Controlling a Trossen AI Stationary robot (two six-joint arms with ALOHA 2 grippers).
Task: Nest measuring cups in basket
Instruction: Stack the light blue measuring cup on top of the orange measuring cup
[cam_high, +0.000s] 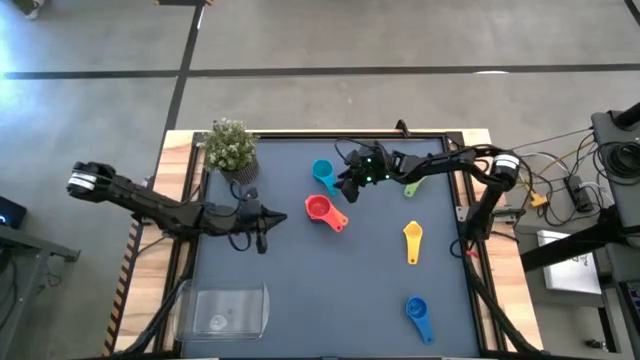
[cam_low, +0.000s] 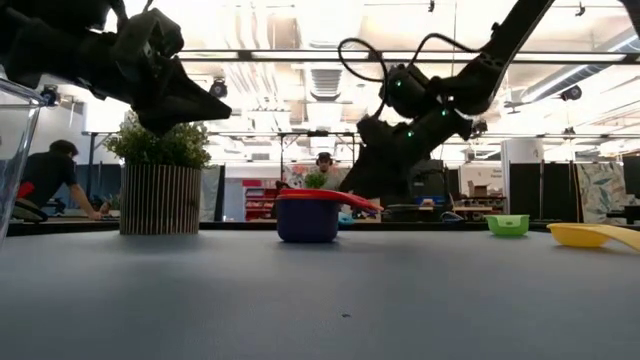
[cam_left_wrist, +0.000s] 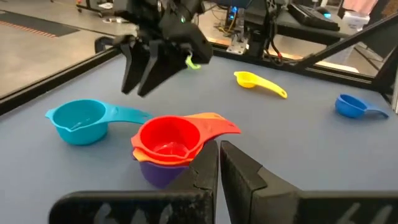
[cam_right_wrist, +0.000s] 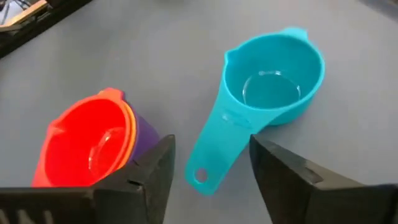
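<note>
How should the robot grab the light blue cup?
Best by its flat handle, coming straight down from above. The light blue cup sits upright on the table, handle sticking out sideways, and the right gripper already hangs open over that handle, one finger on each side.

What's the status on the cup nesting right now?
Right claw open over light blue cup. Left claw shut, near red-orange-purple stack. Basket holds no cups.

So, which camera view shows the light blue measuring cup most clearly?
The right wrist view: the light blue cup fills the picture, bowl and handle whole, between the open right gripper fingers. The left wrist view shows it smaller, from the side. The high view shows a small spot. In the low view I cannot find it.
</note>
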